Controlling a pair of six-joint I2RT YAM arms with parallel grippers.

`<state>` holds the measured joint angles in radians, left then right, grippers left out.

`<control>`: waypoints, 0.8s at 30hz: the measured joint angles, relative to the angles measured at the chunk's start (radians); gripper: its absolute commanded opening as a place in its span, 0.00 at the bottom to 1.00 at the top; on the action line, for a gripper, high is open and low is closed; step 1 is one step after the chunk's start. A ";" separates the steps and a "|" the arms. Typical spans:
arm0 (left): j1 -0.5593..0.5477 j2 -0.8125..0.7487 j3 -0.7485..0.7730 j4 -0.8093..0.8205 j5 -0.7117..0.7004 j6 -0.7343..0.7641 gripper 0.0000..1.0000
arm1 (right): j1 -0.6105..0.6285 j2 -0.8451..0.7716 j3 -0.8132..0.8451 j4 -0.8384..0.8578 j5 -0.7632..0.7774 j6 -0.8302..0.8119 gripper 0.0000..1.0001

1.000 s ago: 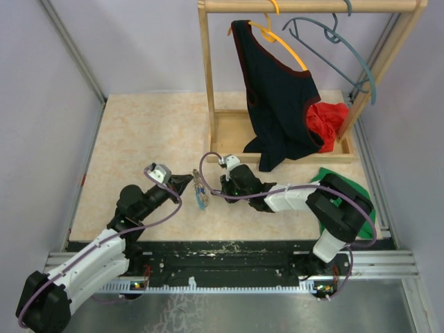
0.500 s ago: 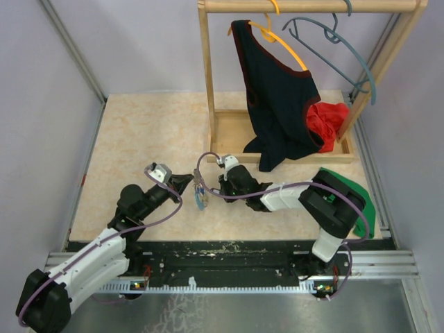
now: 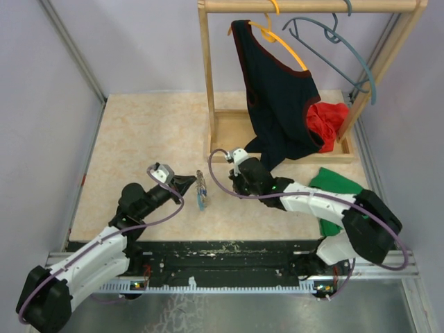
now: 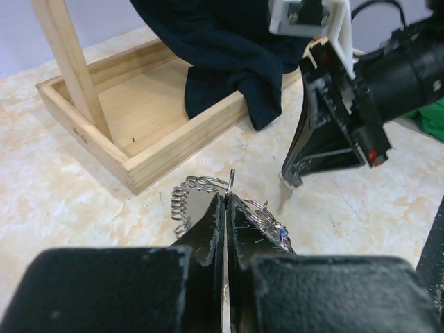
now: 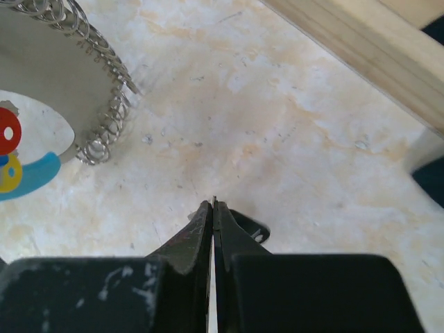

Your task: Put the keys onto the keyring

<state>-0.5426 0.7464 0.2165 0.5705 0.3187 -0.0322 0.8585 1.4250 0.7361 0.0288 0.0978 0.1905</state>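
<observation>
Now: keyring clamped left, key clamped right

Up front, near the tabletop's near edge, the keyring sits in the left gripper, jaws clamped on it. Just beside it but apart, the right gripper has its jaws together on a small key. Bare tabletop spreads left. The wooden rack base borders the far right.

keyring cut by picture edge, partly behind left end effector
</observation>
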 measured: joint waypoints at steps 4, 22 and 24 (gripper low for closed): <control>0.000 0.018 0.006 0.011 0.034 0.004 0.01 | -0.018 -0.089 0.054 -0.206 -0.004 -0.037 0.00; 0.000 0.034 0.013 0.012 0.117 0.007 0.01 | -0.036 0.100 0.229 -0.520 -0.039 -0.158 0.00; 0.000 0.034 0.013 0.012 0.120 0.007 0.01 | -0.036 0.151 0.261 -0.491 -0.046 -0.174 0.00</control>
<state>-0.5426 0.7799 0.2295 0.5823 0.4385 -0.0250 0.8223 1.5764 0.9970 -0.4618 0.0517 0.0166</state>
